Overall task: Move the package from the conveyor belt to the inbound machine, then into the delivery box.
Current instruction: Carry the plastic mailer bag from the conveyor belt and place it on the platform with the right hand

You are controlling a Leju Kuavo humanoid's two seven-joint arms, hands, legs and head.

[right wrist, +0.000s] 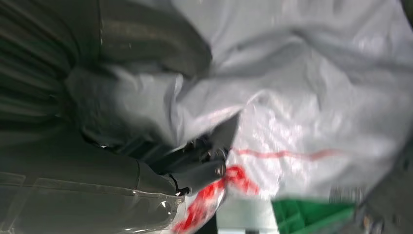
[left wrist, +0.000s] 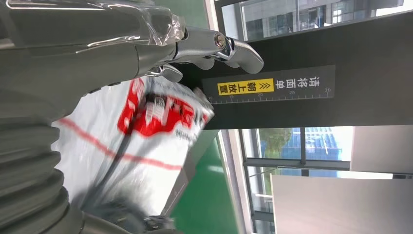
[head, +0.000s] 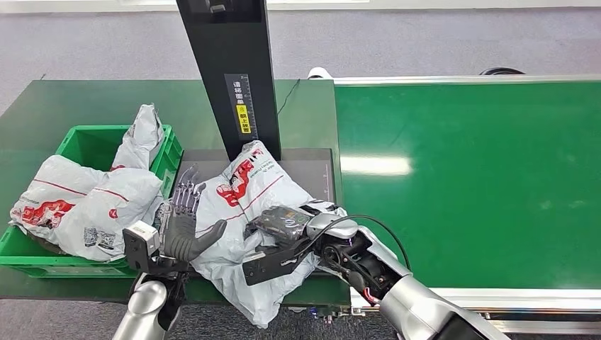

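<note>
While the package lay on the machine, your right hand rested open against it — left hand spread wide, empty; next, carry it left into the box.

My package, a crumpled white poly mailer with red print, lies flat on the inbound machine's dark platform, against its black post, its near end hanging over the platform's front edge.

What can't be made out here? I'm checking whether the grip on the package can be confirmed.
- Right robot hand fingers: head view, buried in the package folds; the right wrist view is blurred.
- Package underside: head view, hidden against the dark platform.
- Green bin interior: head view, covered by other bags.
- Left robot hand contact with the package: cannot tell.
</note>
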